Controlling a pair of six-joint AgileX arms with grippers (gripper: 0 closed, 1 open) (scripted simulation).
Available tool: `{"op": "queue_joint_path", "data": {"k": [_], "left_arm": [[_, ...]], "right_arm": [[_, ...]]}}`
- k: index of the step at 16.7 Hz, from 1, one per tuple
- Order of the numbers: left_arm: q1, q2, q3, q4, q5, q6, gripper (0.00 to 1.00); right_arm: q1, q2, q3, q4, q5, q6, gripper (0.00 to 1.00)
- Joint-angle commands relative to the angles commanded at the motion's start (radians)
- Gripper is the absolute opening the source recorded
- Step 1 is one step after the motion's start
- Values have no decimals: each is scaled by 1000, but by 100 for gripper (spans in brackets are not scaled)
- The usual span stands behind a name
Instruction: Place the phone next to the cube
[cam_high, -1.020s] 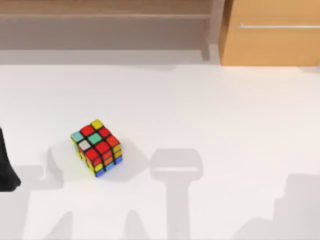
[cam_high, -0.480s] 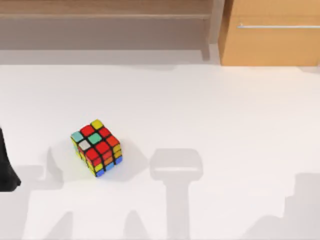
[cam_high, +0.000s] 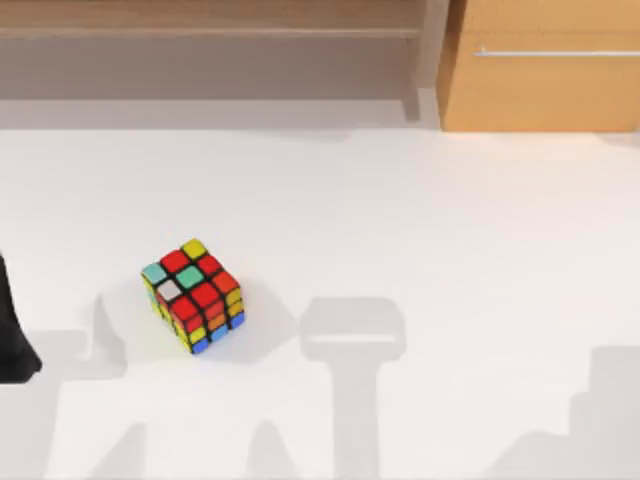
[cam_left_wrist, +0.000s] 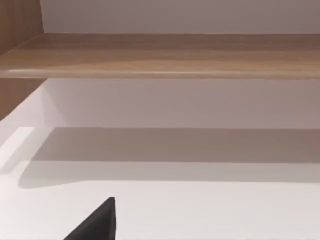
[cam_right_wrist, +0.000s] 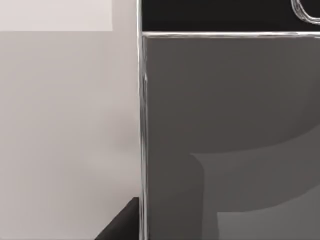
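Under right gripper (cam_right_wrist: 122, 222): phone (cam_right_wrist: 230, 135), close.

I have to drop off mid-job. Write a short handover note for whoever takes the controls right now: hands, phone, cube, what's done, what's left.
Left arm: parked at the table's left edge.
Right hand: its wrist view looks closely onto the phone, grey face with the dark end strip; a dark fingertip sits at the phone's edge. Grip not confirmed.
Cube: on the white table, left of centre, nothing beside it.
Done: nothing placed yet.
Left: secure the phone, carry it over, set it next to the cube.
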Motion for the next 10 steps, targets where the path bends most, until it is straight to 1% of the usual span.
{"op": "queue_joint_path", "data": {"k": [3,4,10], "left_arm": [[0,0,0,0,0,0,100],[0,0,0,0,0,0,100],[0,0,0,0,0,0,100]], "right_arm": [[0,0,0,0,0,0,2],[0,0,0,0,0,0,0],[0,0,0,0,0,0,0]]}}
